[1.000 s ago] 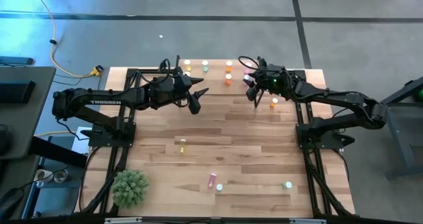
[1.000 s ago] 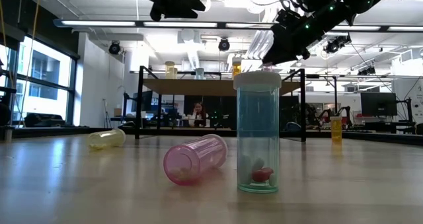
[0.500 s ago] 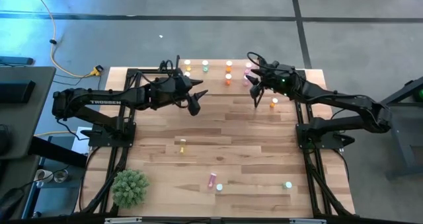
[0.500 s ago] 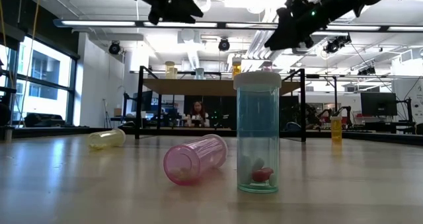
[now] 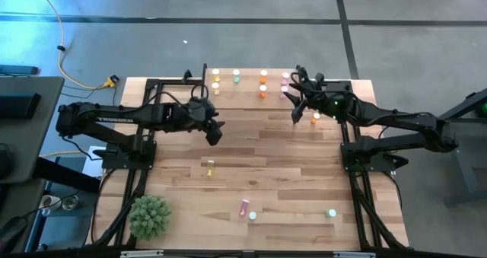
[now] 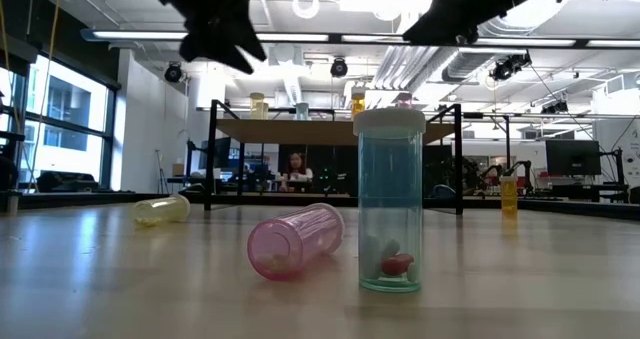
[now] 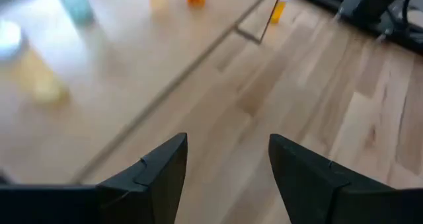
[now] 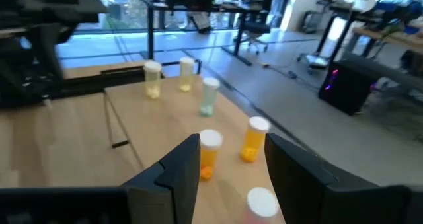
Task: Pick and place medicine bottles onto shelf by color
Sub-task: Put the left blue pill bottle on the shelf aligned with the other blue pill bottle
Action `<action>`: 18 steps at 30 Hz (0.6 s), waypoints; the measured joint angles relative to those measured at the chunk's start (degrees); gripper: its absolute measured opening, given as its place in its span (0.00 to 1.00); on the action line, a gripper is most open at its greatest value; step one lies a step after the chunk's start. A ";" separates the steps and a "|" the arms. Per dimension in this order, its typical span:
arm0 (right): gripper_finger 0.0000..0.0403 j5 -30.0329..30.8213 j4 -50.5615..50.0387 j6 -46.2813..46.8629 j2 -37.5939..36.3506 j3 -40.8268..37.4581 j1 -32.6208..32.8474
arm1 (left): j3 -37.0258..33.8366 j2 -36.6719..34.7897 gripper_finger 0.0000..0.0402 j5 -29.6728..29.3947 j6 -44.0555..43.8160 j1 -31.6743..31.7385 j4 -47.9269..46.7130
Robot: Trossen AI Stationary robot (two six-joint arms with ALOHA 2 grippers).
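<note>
The shelf [image 5: 247, 84] stands at the table's far edge with several white-capped medicine bottles upright on it: yellow [image 8: 152, 78], green [image 8: 209, 95] and orange [image 8: 254, 138]. On the table, a yellow bottle [image 5: 210, 167] and a pink one [image 5: 244, 207] lie on their sides. A green one [image 5: 331, 212] and an orange one [image 5: 315, 119] stand upright. My left gripper [image 5: 215, 134] hangs open and empty in front of the shelf's left end. My right gripper [image 5: 295, 107] is open and empty above the shelf's right end.
A small green plant [image 5: 149, 216] sits at the near left corner. Black frame rails [image 5: 358, 182] run along both table sides. In the low view a blue-green bottle [image 6: 390, 204] stands close to the camera beside the lying pink one [image 6: 295, 241].
My left gripper has moved toward the table's near left and tipped its fingers downward, staying open. My right gripper has risen and drawn back a little toward the table's right edge, also staying open. No bottle has moved.
</note>
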 joint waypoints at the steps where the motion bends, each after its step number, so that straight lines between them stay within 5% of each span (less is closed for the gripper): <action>1: 0.40 0.87 0.23 -0.60 -0.04 0.00 0.29 | 0.00 -0.09 0.51 0.00 -1.79 -0.58 -1.47; 18: 0.40 6.48 0.62 4.55 -0.04 0.00 4.25 | 0.00 -0.13 0.49 3.89 -21.00 -7.54 -20.95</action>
